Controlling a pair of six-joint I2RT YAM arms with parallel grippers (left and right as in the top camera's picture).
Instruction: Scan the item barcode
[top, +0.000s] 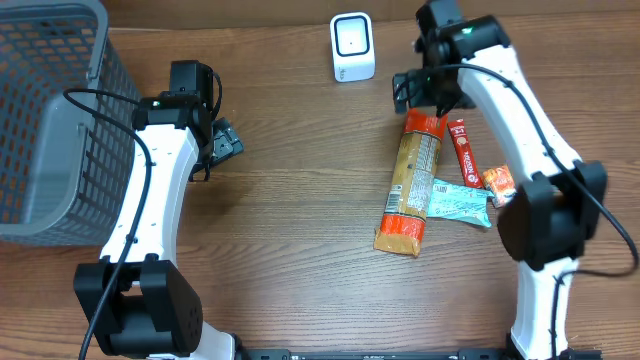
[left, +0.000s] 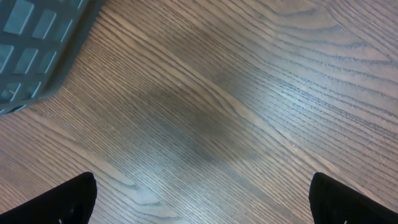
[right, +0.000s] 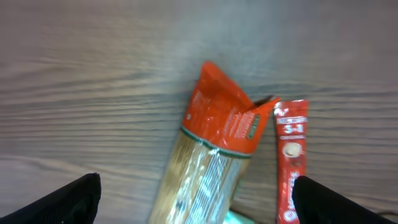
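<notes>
A long spaghetti packet (top: 410, 185) with orange ends lies on the wooden table, right of centre; its top end (right: 221, 124) fills the right wrist view. Beside it lie a red stick sachet (top: 460, 150) (right: 291, 155), a teal packet (top: 458, 203) and a small orange packet (top: 498, 181). The white scanner (top: 352, 47) stands at the back. My right gripper (top: 428, 97) (right: 198, 208) hovers open over the spaghetti packet's top end, holding nothing. Left of centre, my left gripper (top: 222, 142) (left: 202, 205) is open above bare wood.
A grey mesh basket (top: 45, 120) (left: 37, 43) occupies the table's left side, close to the left arm. The right arm's cable loops along its outer side.
</notes>
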